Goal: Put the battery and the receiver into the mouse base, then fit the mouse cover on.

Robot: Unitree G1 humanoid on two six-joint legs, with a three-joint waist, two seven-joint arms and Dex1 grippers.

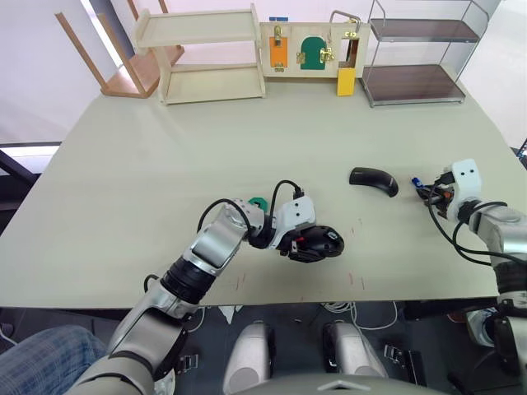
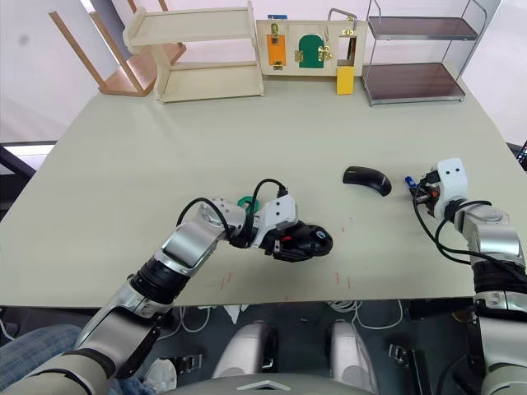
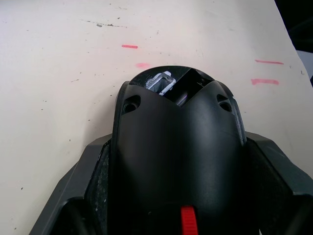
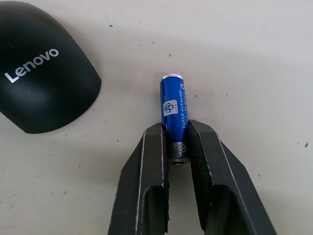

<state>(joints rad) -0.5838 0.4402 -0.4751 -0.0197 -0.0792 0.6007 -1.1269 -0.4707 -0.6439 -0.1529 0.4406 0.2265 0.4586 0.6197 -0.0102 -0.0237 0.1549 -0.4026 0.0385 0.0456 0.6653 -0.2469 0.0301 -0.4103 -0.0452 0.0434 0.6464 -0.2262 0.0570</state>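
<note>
Pinching the blue battery (image 4: pixel 173 113) between its fingers, your right gripper (image 4: pixel 177 147) rests on the table (image 1: pixel 165 164) beside the Lenovo mouse cover (image 4: pixel 39 66). Your left gripper (image 1: pixel 306 244) clamps the mouse base (image 3: pixel 178 147) near the front edge.

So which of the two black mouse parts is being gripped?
The mouse base, clamped in the left gripper; the mouse cover lies free on the table.
</note>
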